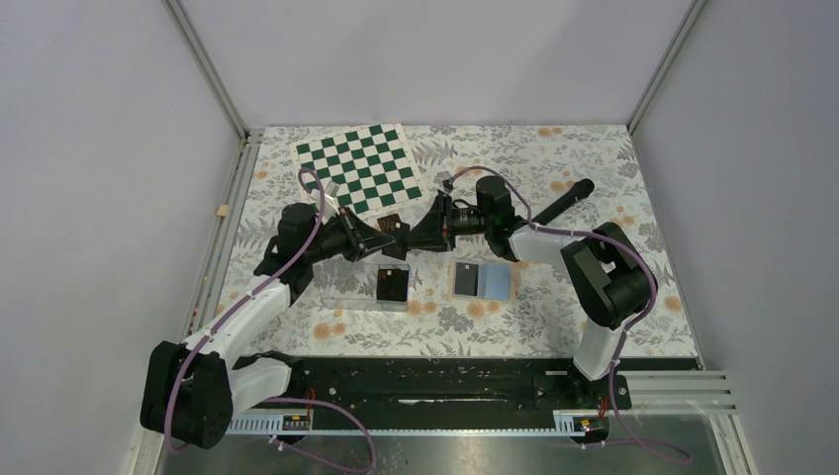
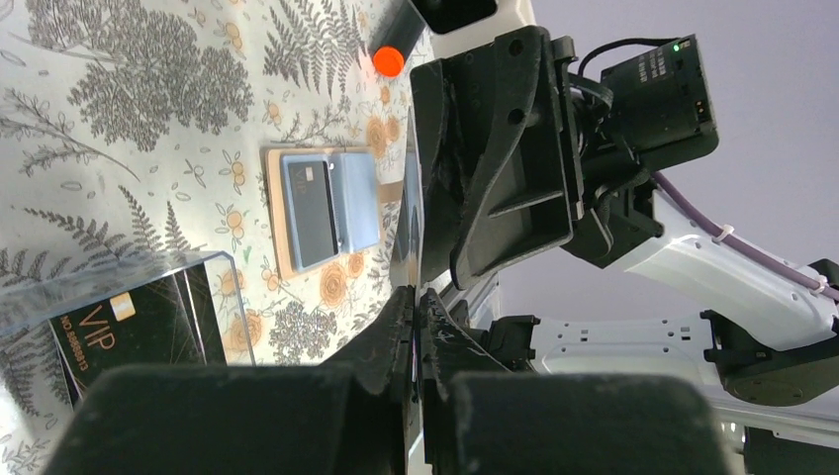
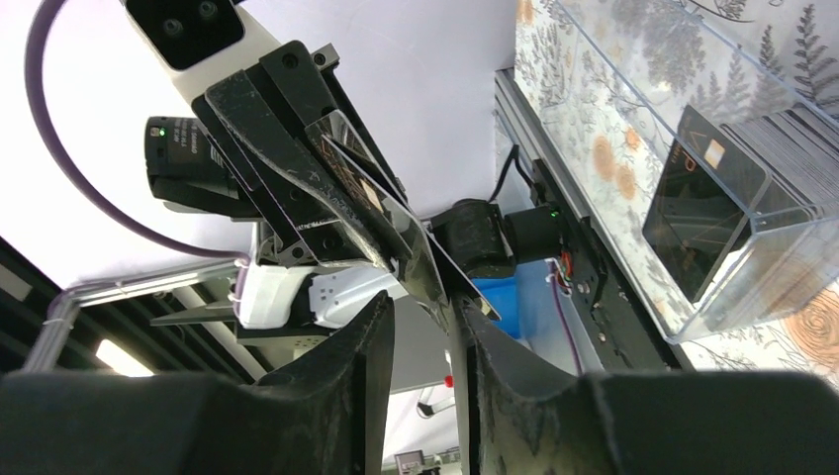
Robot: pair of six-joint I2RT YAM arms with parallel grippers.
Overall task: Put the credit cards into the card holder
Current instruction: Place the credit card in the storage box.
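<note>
Up above the floral tablecloth (image 1: 554, 158), the left gripper (image 1: 374, 236) was clamped tight on the edge of one black credit card (image 1: 393, 226), holding it in the air, well clear of the table. Coming in from the other side, the right gripper (image 1: 414, 236) faced it nose to nose, its jaws partly spread with the card's free edge running between them. From the right wrist camera there looked to be a sliver of space on either side of the card, though whether a pad was brushing it was hard to call. Below the pair, towards the near edge, sat the clear plastic tray (image 1: 361, 287) with a stack of black cards (image 1: 393, 283) standing at its right end, the front one marked VIP. Just to the right of the tray, not touching it, the tan card holder (image 1: 500, 281) lay open and flat, light blue lining up, with one dark card (image 1: 465, 279) lying on its left half. A green-and-white checkerboard (image 1: 358, 168) lay at the back, and a black flashlight (image 1: 564, 203) lay behind the right arm.
</note>
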